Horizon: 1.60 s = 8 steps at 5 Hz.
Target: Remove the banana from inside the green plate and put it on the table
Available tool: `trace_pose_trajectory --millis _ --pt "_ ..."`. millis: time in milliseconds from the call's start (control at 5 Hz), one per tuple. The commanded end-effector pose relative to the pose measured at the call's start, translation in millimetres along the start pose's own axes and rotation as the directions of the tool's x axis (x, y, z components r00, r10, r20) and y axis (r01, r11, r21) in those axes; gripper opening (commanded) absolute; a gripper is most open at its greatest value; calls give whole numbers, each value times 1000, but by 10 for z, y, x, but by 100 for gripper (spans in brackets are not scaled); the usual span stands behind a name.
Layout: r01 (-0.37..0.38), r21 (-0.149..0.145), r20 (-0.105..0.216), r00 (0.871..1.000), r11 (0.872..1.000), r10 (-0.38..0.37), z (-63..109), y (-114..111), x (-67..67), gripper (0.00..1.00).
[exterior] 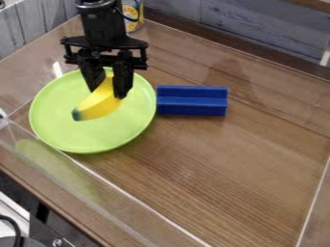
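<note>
In the only camera view, the tool [108,85] points straight down, its fingers clamped tight on the upper end of the banana [96,103], which hangs tilted just above the plate [58,130]. A good carry probably means lifting clear of the rim, then crossing to bare surface [219,164], keeping away from the blue block [192,99], and lowering before letting go.
</note>
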<state>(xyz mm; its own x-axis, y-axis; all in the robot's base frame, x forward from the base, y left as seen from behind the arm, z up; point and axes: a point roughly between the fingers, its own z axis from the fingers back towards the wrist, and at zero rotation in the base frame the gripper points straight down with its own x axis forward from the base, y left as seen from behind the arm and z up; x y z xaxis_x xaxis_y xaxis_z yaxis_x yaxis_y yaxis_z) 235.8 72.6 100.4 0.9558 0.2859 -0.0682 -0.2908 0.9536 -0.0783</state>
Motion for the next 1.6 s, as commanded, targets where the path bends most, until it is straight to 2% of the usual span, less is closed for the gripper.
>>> trace_pose_trajectory --millis 0,600,1400 --pt "40 -2 68 997 999 -40 219 -73 48 0" --pt "130 -16 50 990 991 -130 291 -215 -16 0" --pt "218 5 41 975 976 -218 407 -404 -81 0"
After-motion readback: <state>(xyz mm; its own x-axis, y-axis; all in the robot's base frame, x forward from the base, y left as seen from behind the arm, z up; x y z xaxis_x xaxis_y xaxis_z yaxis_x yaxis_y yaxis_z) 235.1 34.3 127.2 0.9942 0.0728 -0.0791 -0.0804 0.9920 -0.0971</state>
